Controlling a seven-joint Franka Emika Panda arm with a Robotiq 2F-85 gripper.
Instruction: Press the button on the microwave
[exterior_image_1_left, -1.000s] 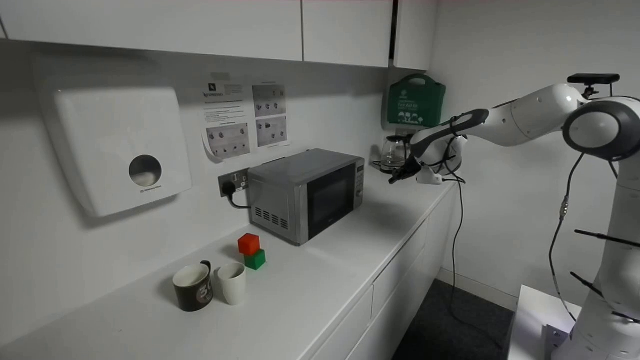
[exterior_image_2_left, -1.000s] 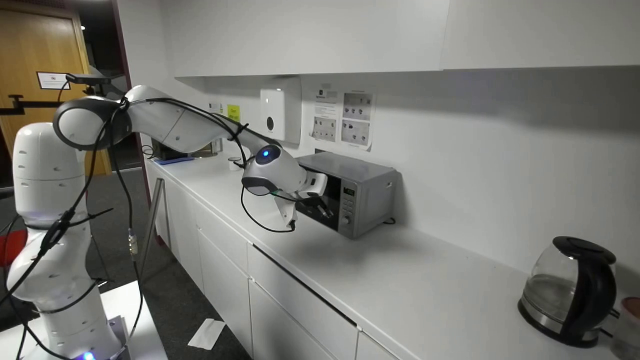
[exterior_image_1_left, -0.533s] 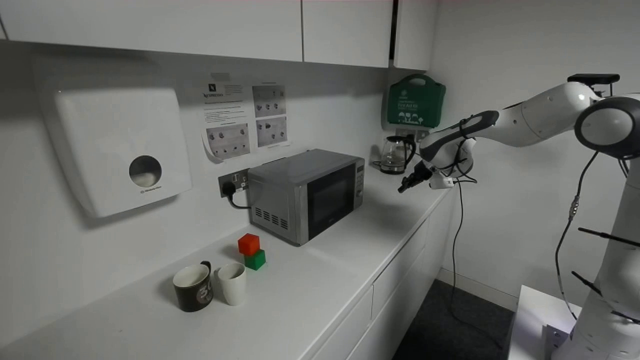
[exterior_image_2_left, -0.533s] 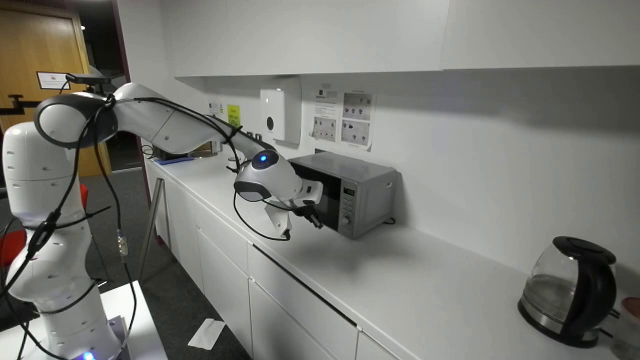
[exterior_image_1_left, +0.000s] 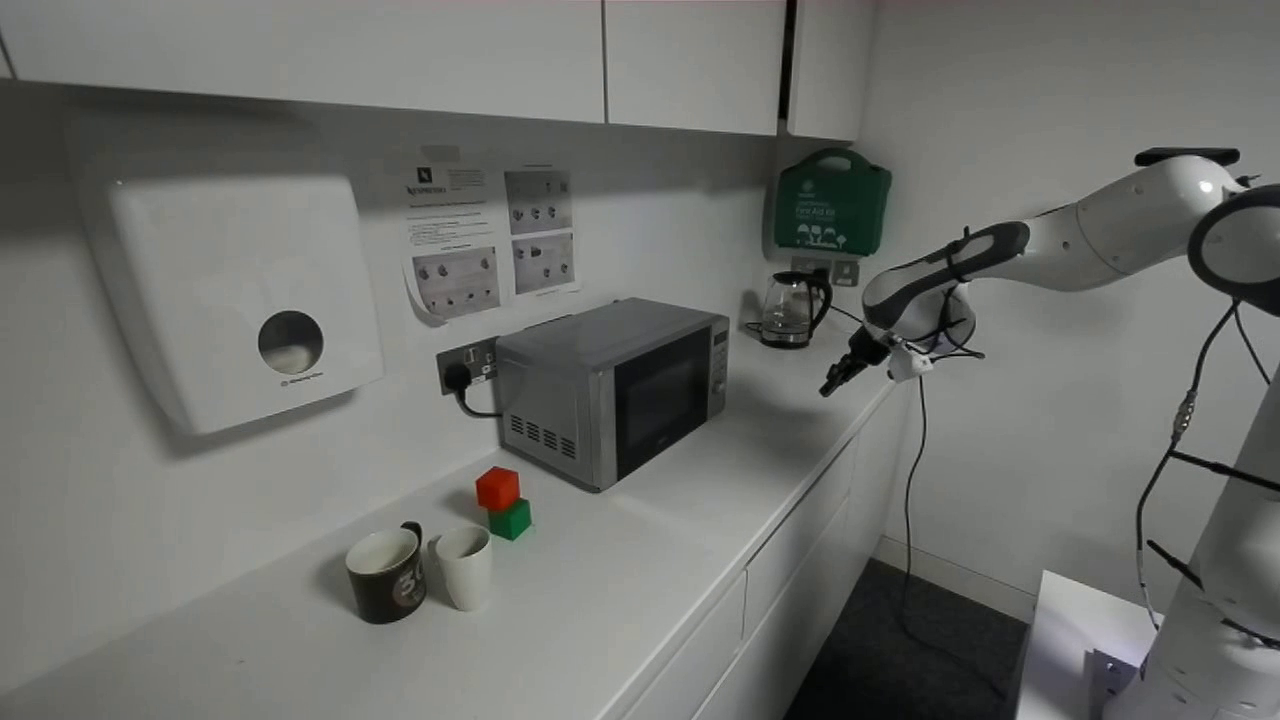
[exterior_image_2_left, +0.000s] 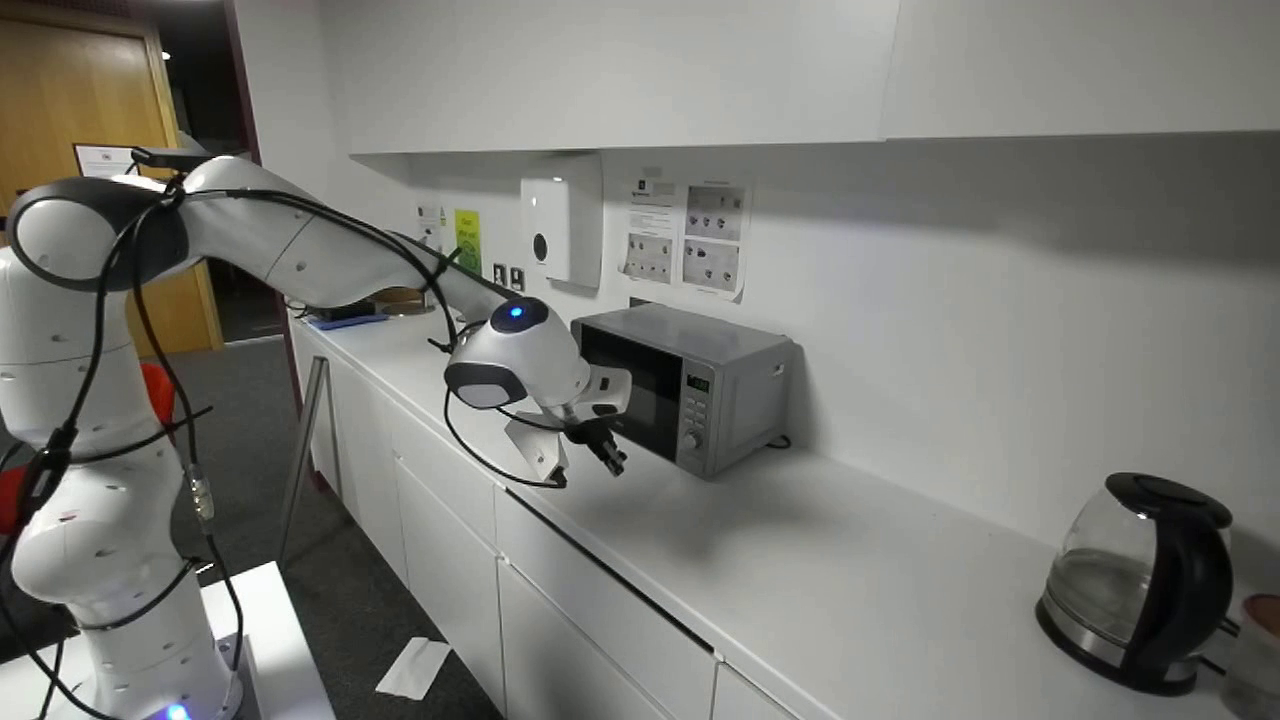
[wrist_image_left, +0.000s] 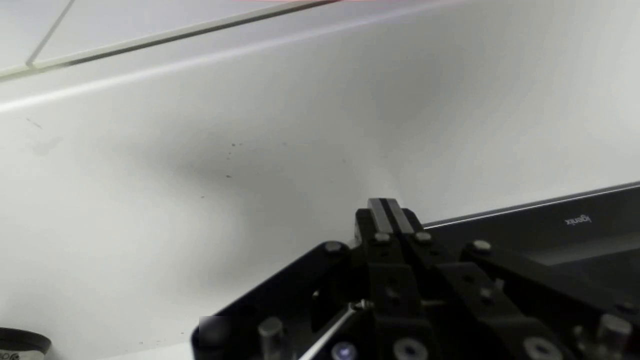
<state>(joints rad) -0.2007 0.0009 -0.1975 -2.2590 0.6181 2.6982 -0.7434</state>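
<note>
The microwave (exterior_image_1_left: 612, 392) is a grey-silver box on the white counter, also seen in an exterior view (exterior_image_2_left: 735, 400). Its control strip (exterior_image_2_left: 696, 412) has a lit green display, several small buttons and a knob. My gripper (exterior_image_1_left: 827, 388) hangs above the counter in front of the control end, tilted downward, apart from the microwave. In an exterior view the gripper (exterior_image_2_left: 617, 467) stands before the glass door's lower part, left of the strip. In the wrist view the gripper (wrist_image_left: 384, 201) has its fingertips together with nothing between. There, the microwave's dark front (wrist_image_left: 525, 235) shows at right; its buttons are not visible.
A glass kettle (exterior_image_2_left: 1100, 575) stands farther along the counter. A black mug (exterior_image_1_left: 385, 580), a white cup (exterior_image_1_left: 466, 570) and a red block (exterior_image_1_left: 498, 490) on a green block (exterior_image_1_left: 511, 519) stand beyond the microwave's other end. Wall cabinets (exterior_image_1_left: 690, 65) hang above.
My gripper has moved back from the microwave and lower, toward the counter's front edge. The arm has drawn back toward its base. The microwave has not moved.
</note>
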